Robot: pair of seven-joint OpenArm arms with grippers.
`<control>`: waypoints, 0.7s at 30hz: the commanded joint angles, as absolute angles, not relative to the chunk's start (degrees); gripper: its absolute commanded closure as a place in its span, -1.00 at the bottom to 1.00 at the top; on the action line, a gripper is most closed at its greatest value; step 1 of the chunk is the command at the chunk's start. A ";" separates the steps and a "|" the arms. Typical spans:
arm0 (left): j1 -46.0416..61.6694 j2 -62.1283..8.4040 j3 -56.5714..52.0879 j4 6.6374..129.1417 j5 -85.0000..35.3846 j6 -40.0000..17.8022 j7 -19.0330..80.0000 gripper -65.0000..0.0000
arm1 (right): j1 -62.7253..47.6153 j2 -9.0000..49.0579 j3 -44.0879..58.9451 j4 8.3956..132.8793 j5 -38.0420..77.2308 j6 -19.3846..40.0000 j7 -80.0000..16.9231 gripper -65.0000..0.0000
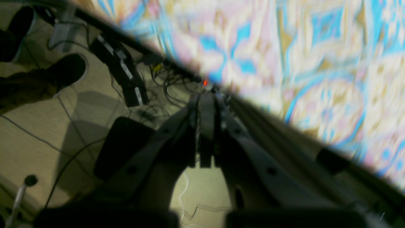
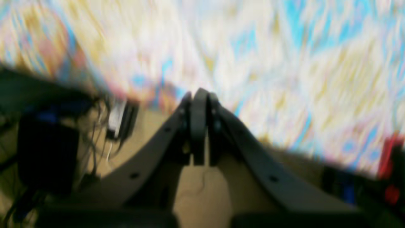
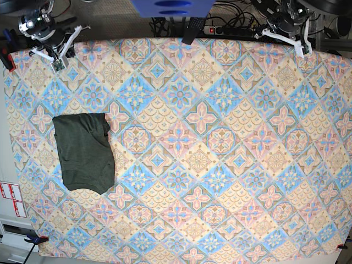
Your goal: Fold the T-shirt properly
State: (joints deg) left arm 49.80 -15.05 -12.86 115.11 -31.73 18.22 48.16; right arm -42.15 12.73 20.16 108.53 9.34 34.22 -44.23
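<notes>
The T-shirt (image 3: 83, 152), dark olive green, lies folded into a compact rectangle on the left side of the patterned table, with neither gripper touching it. My right gripper (image 3: 56, 52) hovers at the far left corner, well beyond the shirt; in the right wrist view its fingers (image 2: 200, 95) are pressed together with nothing between them. My left gripper (image 3: 291, 37) sits at the far right corner, across the table from the shirt. The left wrist view shows it (image 1: 205, 96) shut and empty over the table's edge. Both wrist views are blurred, and the T-shirt appears in neither.
A tablecloth (image 3: 209, 165) with a blue, pink and yellow tile pattern covers the table. Cables and a power strip (image 3: 231, 30) lie behind the far edge. A red clamp (image 3: 5, 58) grips the left edge. Shoes (image 1: 66, 68) and wires show on the floor.
</notes>
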 commanded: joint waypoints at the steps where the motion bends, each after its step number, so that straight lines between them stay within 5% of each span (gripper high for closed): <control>1: 52.35 -15.34 -13.05 116.09 -31.60 18.33 47.78 1.00 | -43.03 13.32 20.44 109.49 10.07 34.33 -43.03 1.00; 11: 54.99 -15.43 -10.68 109.49 -30.99 18.33 47.52 1.00 | -50.24 13.32 20.00 107.56 10.15 34.33 -43.03 1.00; 21: 45.76 -15.08 -7.08 91.65 -30.90 18.33 47.43 1.00 | -48.84 13.23 18.24 89.01 10.15 34.33 -40.57 1.00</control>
